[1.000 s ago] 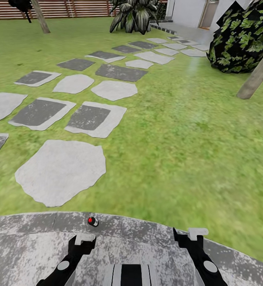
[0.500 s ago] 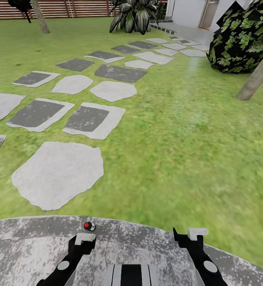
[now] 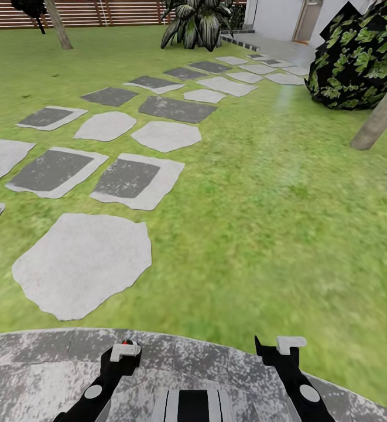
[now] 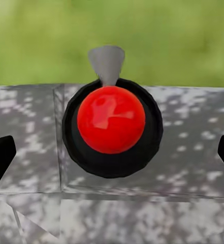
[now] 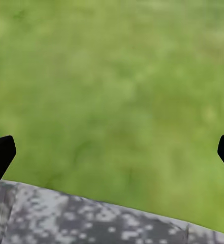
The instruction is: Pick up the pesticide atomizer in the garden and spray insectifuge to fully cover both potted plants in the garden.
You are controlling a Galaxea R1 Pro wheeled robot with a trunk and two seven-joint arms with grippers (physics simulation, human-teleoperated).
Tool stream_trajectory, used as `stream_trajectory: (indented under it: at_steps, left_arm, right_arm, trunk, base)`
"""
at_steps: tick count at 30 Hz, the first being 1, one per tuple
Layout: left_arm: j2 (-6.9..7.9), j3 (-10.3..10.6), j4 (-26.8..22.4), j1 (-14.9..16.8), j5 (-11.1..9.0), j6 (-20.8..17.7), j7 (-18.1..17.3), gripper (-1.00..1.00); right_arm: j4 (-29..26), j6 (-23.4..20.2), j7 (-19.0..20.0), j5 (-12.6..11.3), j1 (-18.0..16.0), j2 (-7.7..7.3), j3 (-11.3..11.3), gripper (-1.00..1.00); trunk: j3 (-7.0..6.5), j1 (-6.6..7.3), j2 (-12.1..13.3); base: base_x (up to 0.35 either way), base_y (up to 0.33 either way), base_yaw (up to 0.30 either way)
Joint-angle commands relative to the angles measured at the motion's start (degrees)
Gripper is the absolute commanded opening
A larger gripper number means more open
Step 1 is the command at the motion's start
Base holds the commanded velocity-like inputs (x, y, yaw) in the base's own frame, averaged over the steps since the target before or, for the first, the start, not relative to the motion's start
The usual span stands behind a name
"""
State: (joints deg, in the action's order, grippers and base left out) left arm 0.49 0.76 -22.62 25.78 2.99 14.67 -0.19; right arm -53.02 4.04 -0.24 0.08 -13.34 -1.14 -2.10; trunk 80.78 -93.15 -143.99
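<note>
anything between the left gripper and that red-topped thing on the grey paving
Nothing visible. In the left wrist view the red-topped object sits on the grey paving straight ahead, centred between the open left gripper's fingertips, with only bare paving between them.

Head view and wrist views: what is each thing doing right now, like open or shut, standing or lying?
left gripper: jaws open, holding nothing.
right gripper: jaws open, holding nothing.
red-topped object: standing on the grey paving, untouched, ahead of the left gripper.
stepping stones: lying flat in the lawn.
</note>
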Motion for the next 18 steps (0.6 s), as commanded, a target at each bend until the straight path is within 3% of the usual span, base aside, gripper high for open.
stream_trajectory:
  at_steps: [1,13,18]
  left_arm:
    - [0.03,0.1,0.0,0.0,0.3,0.2,0.0,1.0]
    - [0.04,0.1,0.0,0.0,0.3,0.5,0.0,1.0]
    - [0.04,0.1,0.7,-0.1,0.4,4.2,0.0,1.0]
  right_arm:
    - [0.0,0.2,0.0,0.0,0.0,0.0,0.0,1.0]
    - [0.0,0.2,0.0,0.0,0.0,0.0,0.0,1.0]
    - [0.0,0.2,0.0,0.0,0.0,0.0,0.0,1.0]
  trunk:
    - [0.03,0.01,0.0]
    - [0.03,0.01,0.0]
    - [0.03,0.01,0.0]
  base:
    - [0.009,0.0,0.0]
    - [0.001,0.0,0.0]
    - [0.0,0.0,0.0]
